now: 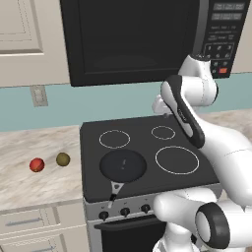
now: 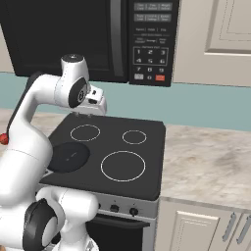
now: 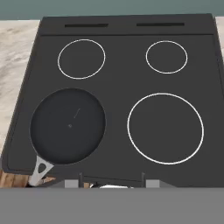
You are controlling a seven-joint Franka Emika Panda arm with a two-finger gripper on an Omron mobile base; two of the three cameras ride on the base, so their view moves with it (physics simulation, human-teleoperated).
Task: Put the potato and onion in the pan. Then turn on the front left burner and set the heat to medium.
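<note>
The potato and the onion sit side by side but apart on the tabletop, at the middle left of the left base view, well left of the stove. The pan rests empty on the front left burner, left of frame centre. The tool hangs open and empty above the back of the cooktop. Both vegetables look light, firm and round; the glossy onion may slip or roll, so pinching either across its middle from above seems safest.

White arm bent high, claw open, pointing down.
</note>
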